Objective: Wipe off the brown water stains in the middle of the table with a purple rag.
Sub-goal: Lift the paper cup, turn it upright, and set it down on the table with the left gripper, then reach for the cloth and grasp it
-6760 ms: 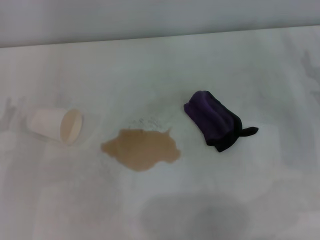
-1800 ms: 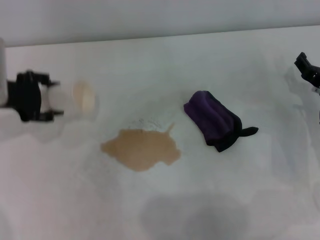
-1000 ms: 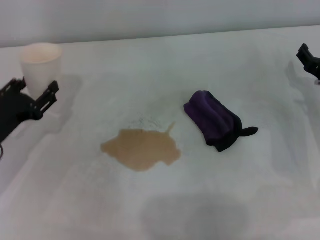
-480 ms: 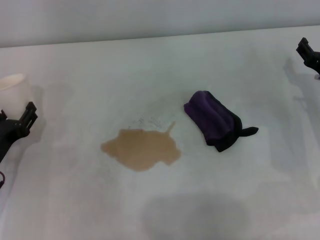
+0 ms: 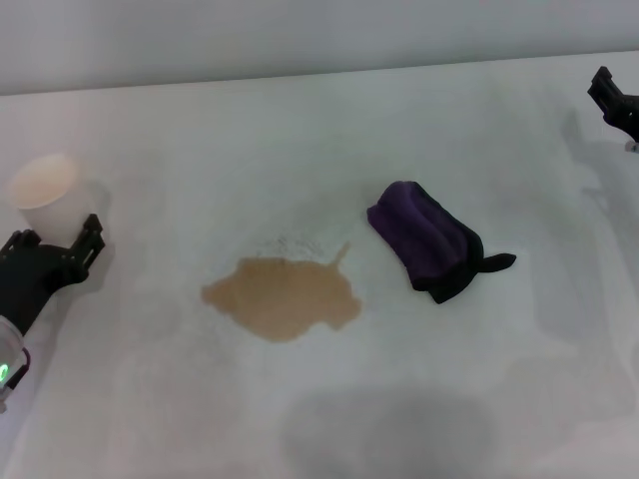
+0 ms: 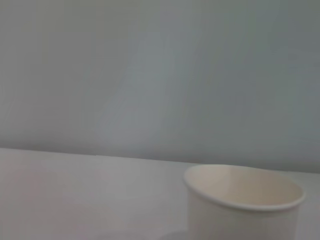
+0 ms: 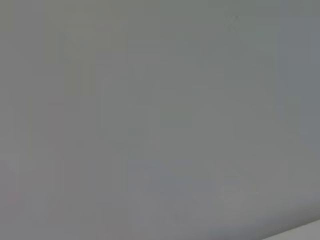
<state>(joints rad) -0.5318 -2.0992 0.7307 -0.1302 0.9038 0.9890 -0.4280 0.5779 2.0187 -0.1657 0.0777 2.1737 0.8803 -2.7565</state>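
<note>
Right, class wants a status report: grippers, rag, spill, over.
Left gripper closed on upright paper cup. Right gripper at far right edge. Purple rag untouched, right of brown water stains. Nothing between.

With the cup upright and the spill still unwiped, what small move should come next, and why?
Probably the left hand should open and let go of the paper cup. The rag lies loose on the table, beside the brown water stains and on the right arm's side. The left hand still grips the paper cup, farther from the rag.
</note>
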